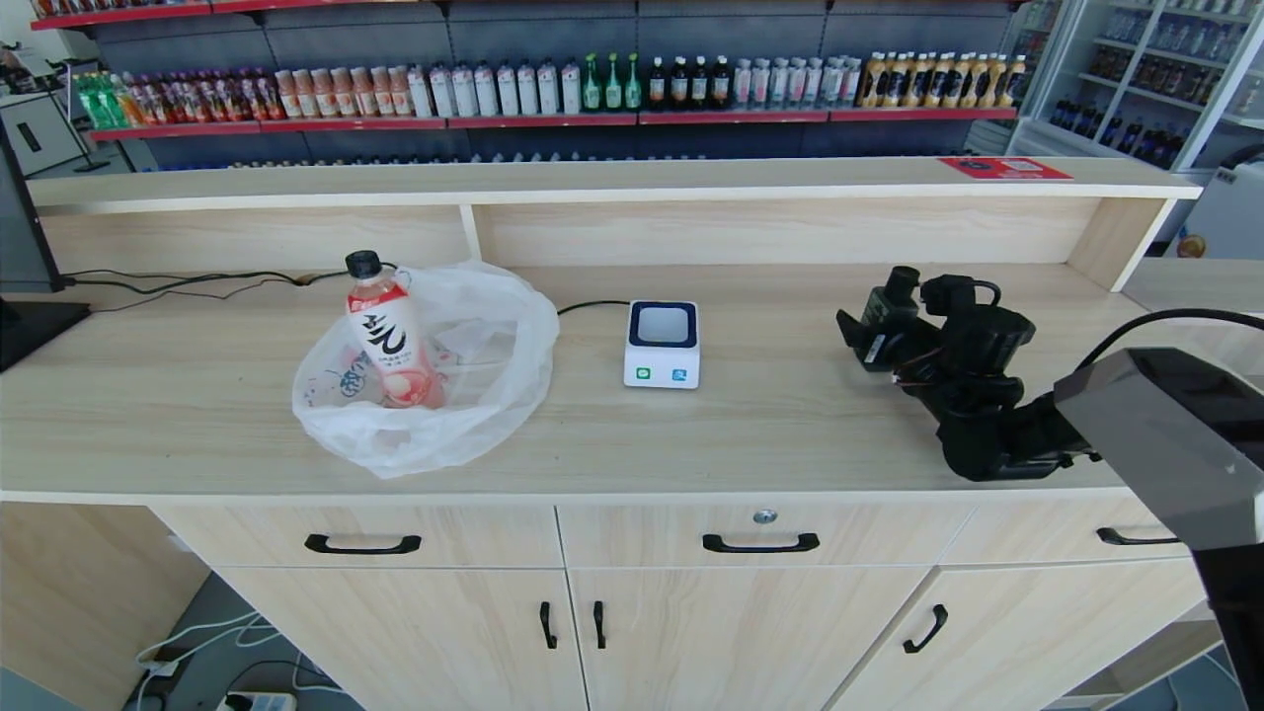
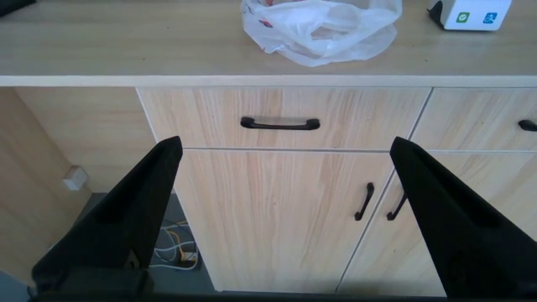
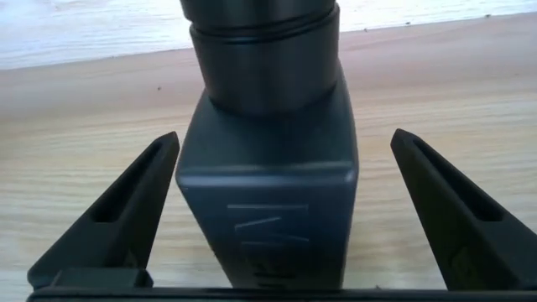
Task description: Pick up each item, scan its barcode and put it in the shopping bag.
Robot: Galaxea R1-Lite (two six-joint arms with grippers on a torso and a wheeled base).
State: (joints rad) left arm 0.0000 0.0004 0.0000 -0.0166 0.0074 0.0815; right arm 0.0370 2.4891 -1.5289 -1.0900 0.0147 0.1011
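With right gripper (image 3: 285, 138) spread wide around dark bottle (image 3: 268, 210): probably stiff, slick, rather heavy; better to clamp the flat sides.

Little of the print is legible. The bottle (image 1: 387, 341) in the shopping bag (image 1: 504, 365) carries large black brush-stroke characters on a white label, and the smaller print under them is too small to read. The bag's film bears a crumpled blue mark. The scanner (image 1: 663, 344) shows a green and a blue square icon on its front. A red sign (image 1: 1004, 168) on the upper ledge (image 1: 592, 180) has illegible white print. The dark bottle (image 3: 268, 210) has faint pale lettering, cut off.
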